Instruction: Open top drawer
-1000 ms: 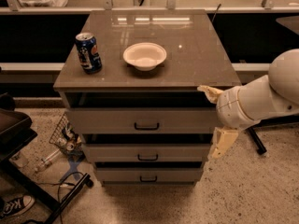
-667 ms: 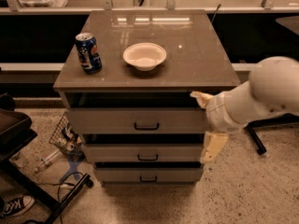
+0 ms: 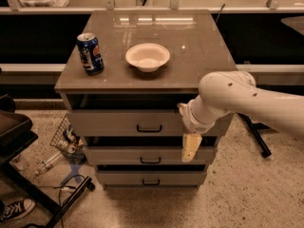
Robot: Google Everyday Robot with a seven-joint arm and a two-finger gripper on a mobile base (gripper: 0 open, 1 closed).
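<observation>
Gripper (image 3: 187, 127) is positioned before the right part of the top drawer (image 3: 114, 123), fingers spread wide, one high near the drawer's upper edge, the other low by the middle drawer (image 3: 118, 155); contact with the front cannot be confirmed. Top drawer sits directly under the cabinet top (image 3: 199, 61), a dark gap above its front, its loop handle (image 3: 149, 128) left of the gripper. Can (image 3: 90, 52) and bowl (image 3: 147, 56) stand on the cabinet top
</observation>
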